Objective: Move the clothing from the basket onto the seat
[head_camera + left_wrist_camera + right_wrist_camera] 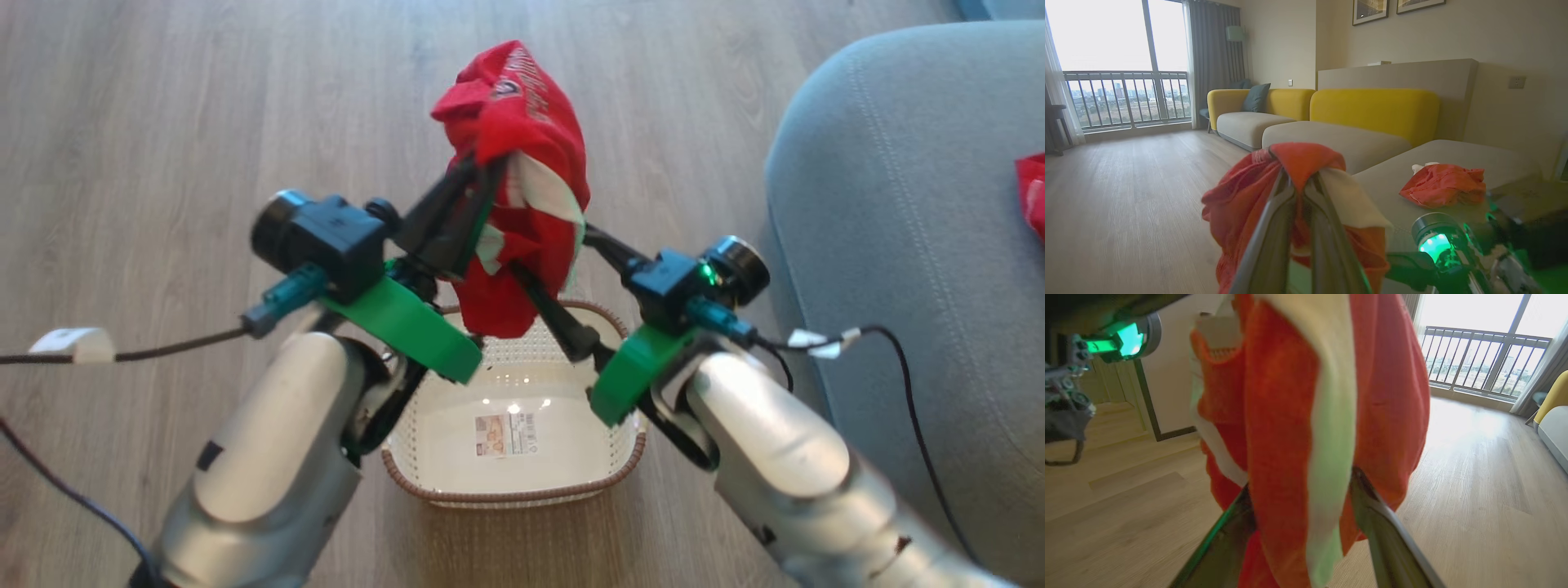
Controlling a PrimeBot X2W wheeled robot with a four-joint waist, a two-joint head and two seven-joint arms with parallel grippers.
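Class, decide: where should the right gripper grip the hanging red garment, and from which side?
The red garment, at its white-striped lower fold, from the robot's right: that fold hangs free below the shut left gripper, inside the open right gripper.

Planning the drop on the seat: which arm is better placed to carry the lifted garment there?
Right, likely, as the seat is on that side: the left gripper is shut on the garment, while the right gripper stands open astride its hanging part.
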